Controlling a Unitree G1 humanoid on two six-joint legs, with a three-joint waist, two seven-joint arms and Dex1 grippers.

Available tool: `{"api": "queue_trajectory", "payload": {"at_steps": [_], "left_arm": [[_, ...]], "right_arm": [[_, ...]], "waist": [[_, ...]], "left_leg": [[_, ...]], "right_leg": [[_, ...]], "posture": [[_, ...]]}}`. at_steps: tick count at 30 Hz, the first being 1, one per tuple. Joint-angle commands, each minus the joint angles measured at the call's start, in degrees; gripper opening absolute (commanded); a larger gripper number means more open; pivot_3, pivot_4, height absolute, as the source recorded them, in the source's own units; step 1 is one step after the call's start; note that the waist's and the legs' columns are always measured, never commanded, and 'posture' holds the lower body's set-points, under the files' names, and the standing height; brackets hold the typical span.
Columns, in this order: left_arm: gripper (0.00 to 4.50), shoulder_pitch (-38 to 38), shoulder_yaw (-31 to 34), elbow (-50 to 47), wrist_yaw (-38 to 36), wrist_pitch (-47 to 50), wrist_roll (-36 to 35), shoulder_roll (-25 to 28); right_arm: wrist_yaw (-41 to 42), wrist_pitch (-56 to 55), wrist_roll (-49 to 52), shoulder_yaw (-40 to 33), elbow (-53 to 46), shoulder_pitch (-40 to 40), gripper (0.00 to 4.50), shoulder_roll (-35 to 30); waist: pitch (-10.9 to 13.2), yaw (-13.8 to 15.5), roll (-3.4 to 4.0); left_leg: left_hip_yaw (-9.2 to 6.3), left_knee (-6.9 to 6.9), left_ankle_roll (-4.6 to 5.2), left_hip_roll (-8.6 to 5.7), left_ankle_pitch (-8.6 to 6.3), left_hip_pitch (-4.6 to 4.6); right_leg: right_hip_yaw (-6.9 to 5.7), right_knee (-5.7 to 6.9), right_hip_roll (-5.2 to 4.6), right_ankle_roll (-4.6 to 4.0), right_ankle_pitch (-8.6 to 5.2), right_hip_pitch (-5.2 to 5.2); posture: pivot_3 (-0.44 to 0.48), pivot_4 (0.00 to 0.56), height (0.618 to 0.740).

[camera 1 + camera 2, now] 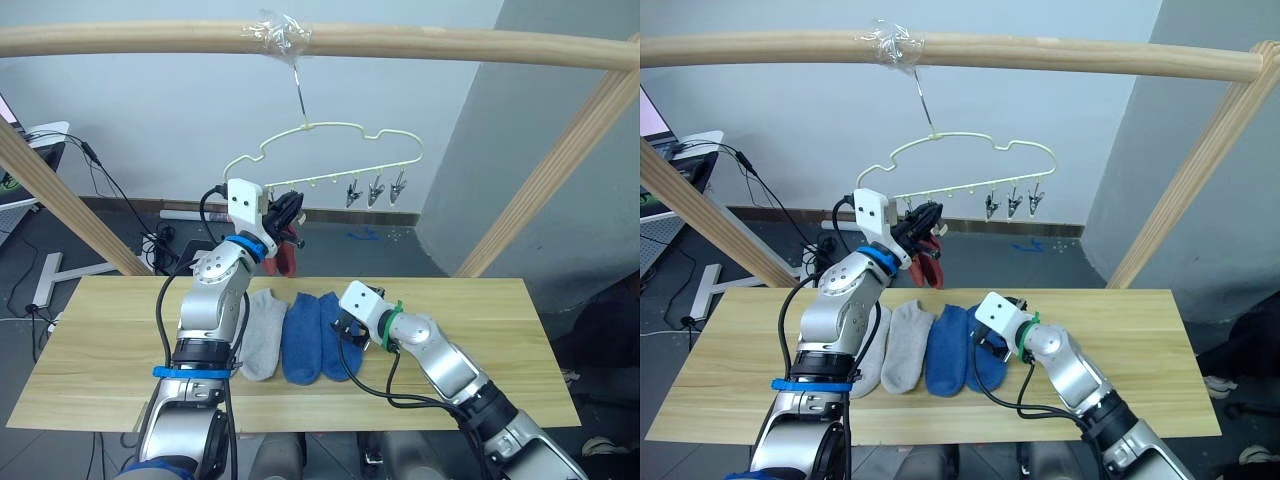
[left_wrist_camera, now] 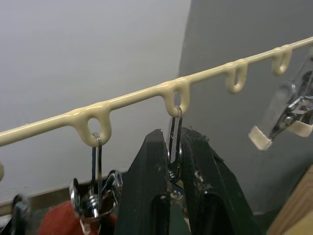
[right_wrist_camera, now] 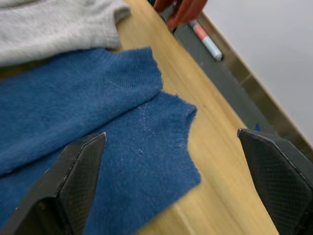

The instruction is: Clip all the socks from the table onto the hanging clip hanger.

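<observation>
Left pincer raised, gripping a hanger clip; right pincer spread wide over blue sock.

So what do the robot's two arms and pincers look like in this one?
Both arms are silver-grey metal with black cables looped alongside. The left arm carries blue bands and a white wrist block; the right arm has a green band by its white wrist block. Each pincer, left pincer and right pincer, has two black fingers.
</observation>
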Motion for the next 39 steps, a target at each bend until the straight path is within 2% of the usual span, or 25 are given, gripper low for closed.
{"api": "queue_trajectory", "payload": {"at_steps": [1, 9, 12, 19, 24, 33, 39], "left_arm": [[0.07, -0.7, -0.1, -2.9, -1.9, 2.5, -1.7, 0.7], [0.07, -0.6, 0.1, -3.5, -1.6, 3.9, -1.5, 1.1], [0.07, -0.1, -0.4, -4.0, -2.2, 4.8, -1.6, 1.4], [0.07, 0.2, -0.4, -4.7, -4.4, 7.1, -2.3, 2.6], [0.07, -0.1, 0.2, -4.4, -6.1, 9.0, -3.4, 3.5], [0.07, -2.7, 2.8, -4.1, -11.7, 25.7, -14.2, 7.3], [0.07, -5.6, 3.0, -2.3, -13.6, 29.8, -16.1, 8.8]], "right_arm": [[-1.6, -4.8, -0.6, -1.1, 7.9, -3.3, 4.50, 2.6], [-1.6, -8.8, -0.1, -3.2, 23.6, -7.7, 4.50, 7.3], [-2.4, -9.1, 0.6, -5.3, 29.7, -8.6, 3.96, 9.1], [-0.3, -5.8, 3.8, -9.1, 27.6, -6.0, 1.63, 10.3], [2.0, -4.4, 3.0, -7.9, 21.4, -4.1, 0.03, 8.6], [7.2, -6.6, -1.9, -2.7, -5.4, -1.4, 0.00, -0.3], [6.3, -14.5, -4.4, -2.9, -11.8, -1.7, 0.00, -3.7]], "waist": [[0.0, 0.0, 0.00], [0.0, 0.0, 0.01], [0.0, 0.0, 0.01], [0.0, 0.0, 0.01], [0.0, 0.0, 0.02], [0.0, -0.3, 0.03], [0.0, -0.4, 0.03]], "left_leg": [[0.00, 0.00, 0.00, 0.00, 0.00, 0.00], [-0.01, 0.00, 0.01, 0.02, 0.00, 0.00], [-0.02, 0.00, 0.01, 0.03, -0.01, 0.03], [-0.05, 0.00, 0.01, 0.03, 0.00, 0.14], [-0.05, 0.00, 0.01, 0.01, 0.00, 0.14], [-0.07, -0.01, 0.01, 0.01, -0.01, 0.08], [-0.06, -0.03, -0.01, 0.05, 0.00, 0.09]], "right_leg": [[0.01, 0.00, 0.00, 0.00, 0.00, -0.01], [-0.02, 0.02, 0.00, -0.01, 0.00, -0.01], [0.01, 0.04, 0.00, -0.01, 0.01, 0.00], [0.02, 0.09, 0.00, -0.01, 0.00, 0.08], [0.05, 0.09, -0.01, -0.01, 0.00, 0.08], [0.01, 0.04, 0.02, 0.01, 0.00, 0.03], [-0.02, 0.04, 0.12, 0.01, -0.01, 0.03]], "posture": [[-0.058, 0.215, 0.701], [-0.044, 0.221, 0.701], [-0.038, 0.218, 0.701], [-0.042, 0.211, 0.701], [-0.042, 0.211, 0.701], [-0.056, 0.209, 0.701], [-0.071, 0.207, 0.701]]}}
